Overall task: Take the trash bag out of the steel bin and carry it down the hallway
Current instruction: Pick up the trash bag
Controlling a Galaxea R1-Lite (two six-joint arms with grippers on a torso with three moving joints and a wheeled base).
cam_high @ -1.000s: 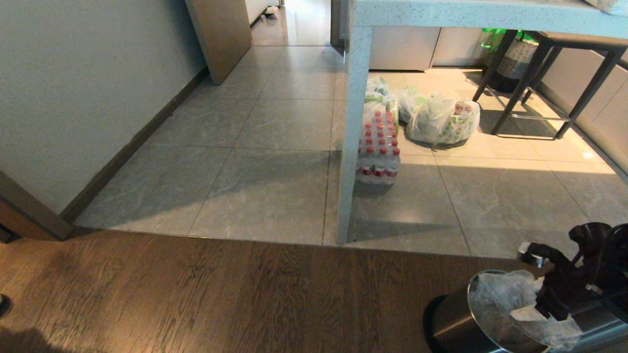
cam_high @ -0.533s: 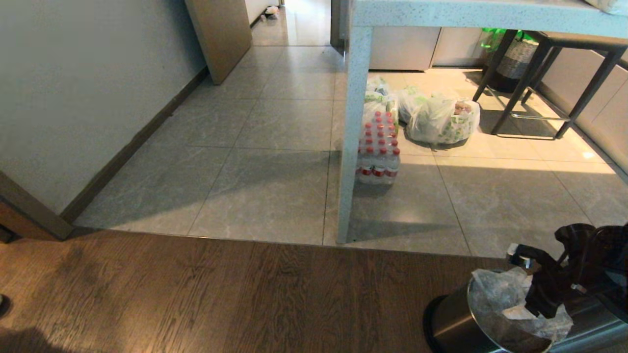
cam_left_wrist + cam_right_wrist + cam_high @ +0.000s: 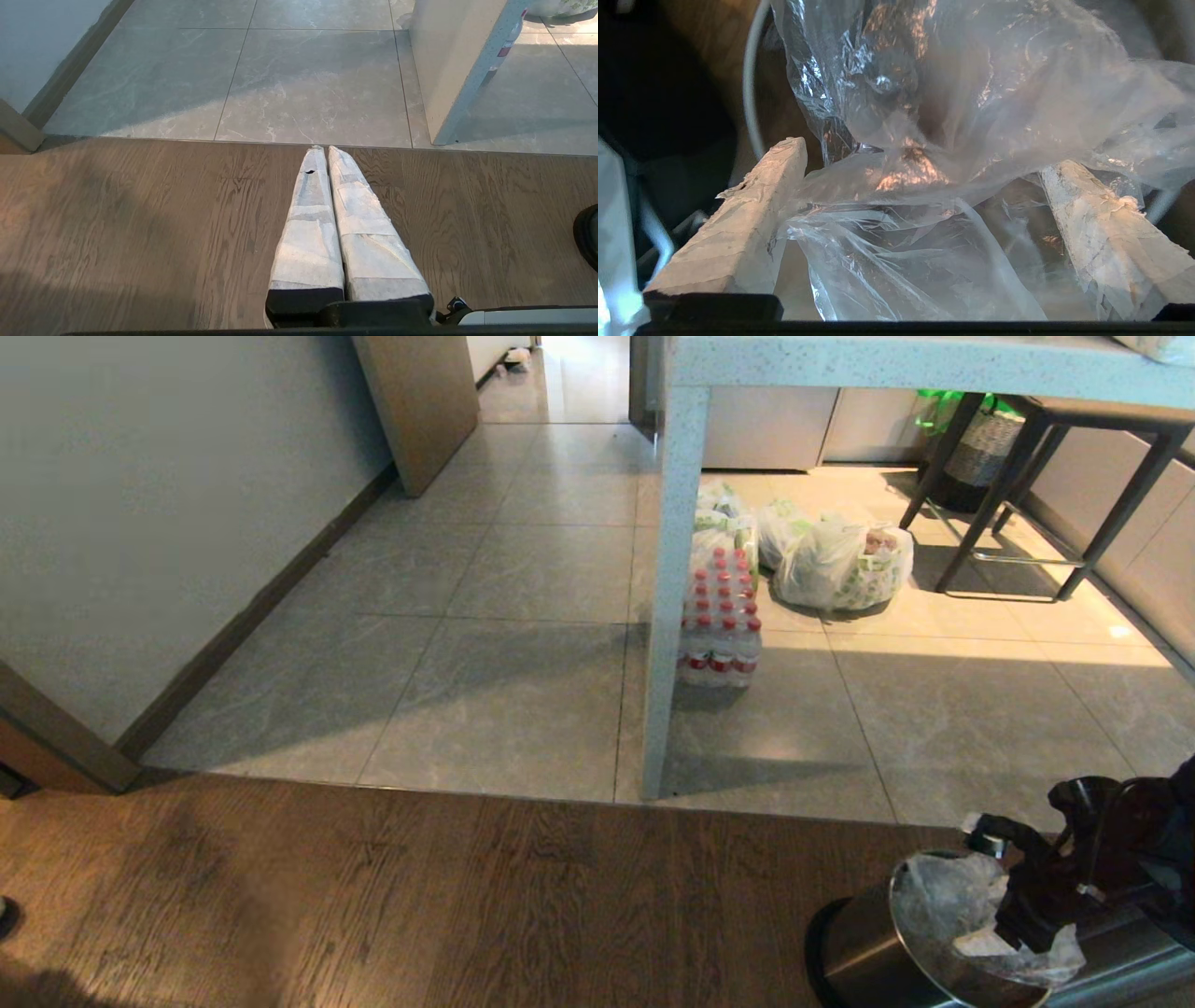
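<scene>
The steel bin (image 3: 859, 952) stands on the wood floor at the lower right of the head view, lined with the clear wrinkly trash bag (image 3: 943, 896). My right gripper (image 3: 1013, 910) reaches down into the bin's mouth. In the right wrist view the right gripper (image 3: 924, 154) is open, its taped fingers (image 3: 752, 205) spread wide with loose folds of the trash bag (image 3: 952, 93) lying between and over them. My left gripper (image 3: 324, 149) is shut and empty above the wood floor. The hallway (image 3: 574, 373) opens as a bright passage at the far end.
A pale table leg (image 3: 672, 597) stands mid-floor beside a pack of red-capped bottles (image 3: 719, 625) and white bags with green print (image 3: 840, 565). Stool legs (image 3: 1027, 504) and a woven basket (image 3: 980, 443) are at the far right. A wall (image 3: 140, 523) and a wooden door (image 3: 420, 401) bound the left.
My right gripper has moved a little deeper into the bag, and the plastic has crumpled lower. Its jaws stay open. The left arm is still.
</scene>
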